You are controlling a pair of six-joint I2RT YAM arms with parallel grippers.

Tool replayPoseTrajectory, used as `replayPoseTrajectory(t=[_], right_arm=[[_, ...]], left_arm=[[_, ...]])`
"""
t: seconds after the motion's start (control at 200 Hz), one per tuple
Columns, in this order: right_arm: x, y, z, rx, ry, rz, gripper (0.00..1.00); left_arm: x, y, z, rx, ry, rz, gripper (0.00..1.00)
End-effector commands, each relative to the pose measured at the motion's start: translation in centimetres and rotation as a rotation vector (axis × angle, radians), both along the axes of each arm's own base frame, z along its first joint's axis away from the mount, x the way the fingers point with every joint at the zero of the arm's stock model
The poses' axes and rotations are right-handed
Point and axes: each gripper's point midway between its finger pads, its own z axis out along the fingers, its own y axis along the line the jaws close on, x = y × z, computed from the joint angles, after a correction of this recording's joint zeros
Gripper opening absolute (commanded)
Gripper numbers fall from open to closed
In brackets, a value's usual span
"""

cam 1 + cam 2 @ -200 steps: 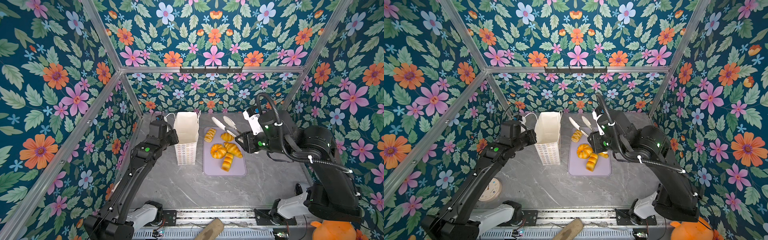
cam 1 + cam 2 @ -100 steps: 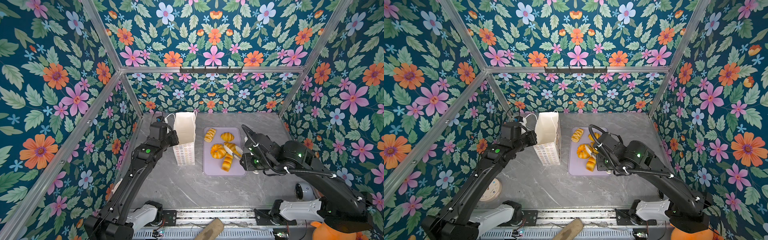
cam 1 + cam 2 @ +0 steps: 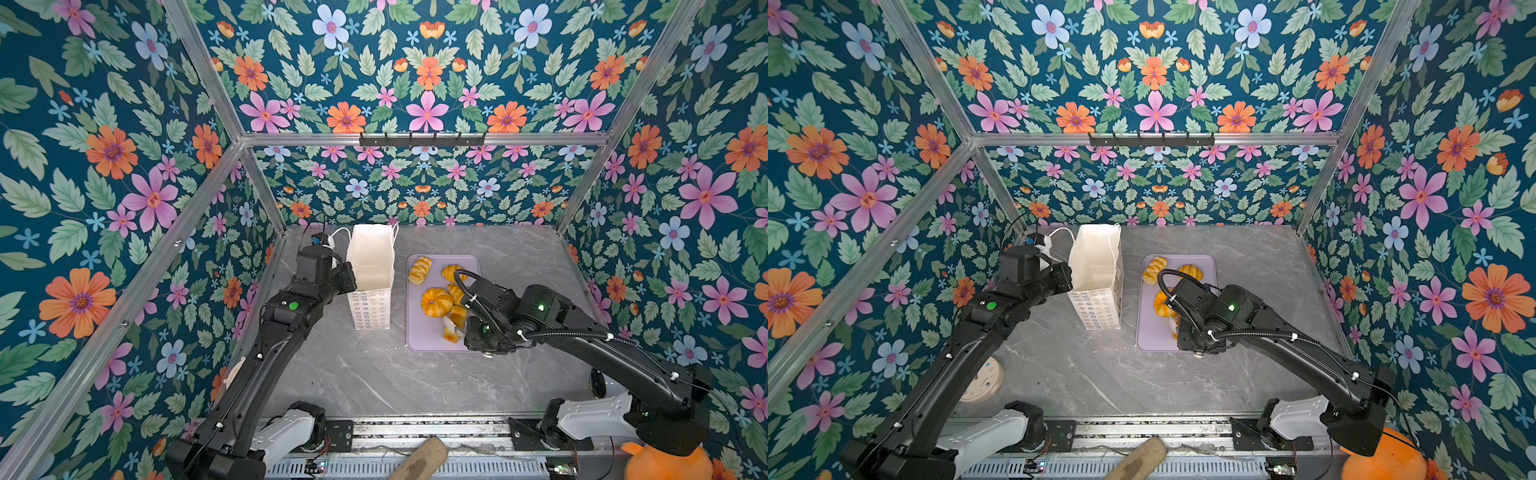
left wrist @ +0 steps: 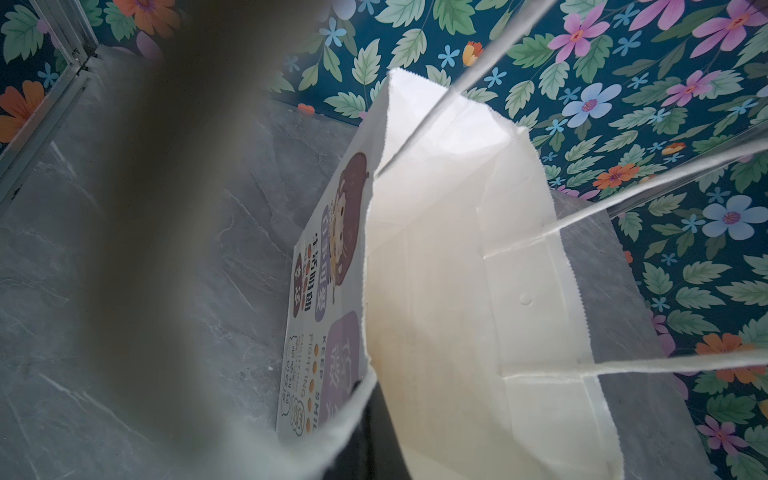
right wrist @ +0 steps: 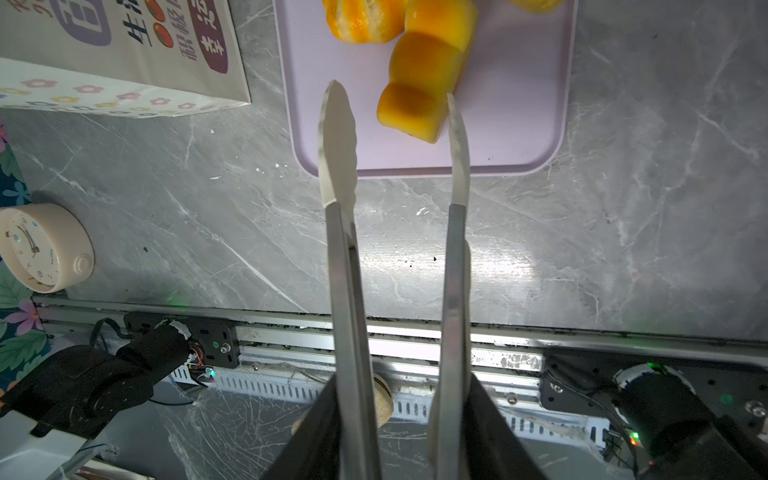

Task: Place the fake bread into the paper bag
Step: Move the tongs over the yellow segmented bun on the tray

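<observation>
The white paper bag stands upright and open left of the lilac tray. My left gripper is shut on the bag's near rim; the left wrist view looks down into the bag. Several fake breads lie on the tray: a braided piece, a croissant, a round bun and a segmented loaf. My right gripper holds metal tongs. The tongs' blades stand apart on either side of the loaf's near end.
A small cream clock lies by the left arm's base. An orange plush toy sits at the front right corner, and a wooden piece rests on the front rail. Floral walls close in three sides.
My right arm has swung down from above the tray's far side to its near end, bringing the tongs around the loaf's end. The left arm and bag have not moved.
</observation>
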Motion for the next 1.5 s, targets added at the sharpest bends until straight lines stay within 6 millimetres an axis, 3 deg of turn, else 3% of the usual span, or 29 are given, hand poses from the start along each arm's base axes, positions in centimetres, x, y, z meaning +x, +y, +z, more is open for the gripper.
replayPoseTrajectory(t=[0.0,0.5,0.94,1.495], right_arm=[[-0.2,0.0,-0.3,-0.021,0.022,0.003,0.44],[1.6,-0.5,-2.3,-0.135,0.004,0.008,0.49],[3.0,-0.1,-3.9,-0.154,-0.011,0.019,0.49],[2.2,-1.1,-2.3,-0.143,-0.008,0.027,0.49]], left_arm=[[0.2,0.0,0.4,0.003,-0.022,0.0,0.0],[0.4,0.5,-0.6,0.038,-0.005,0.02,0.0],[0.6,0.3,0.1,0.029,-0.015,0.014,0.0],[0.6,0.1,-0.3,0.025,-0.005,0.01,0.0]])
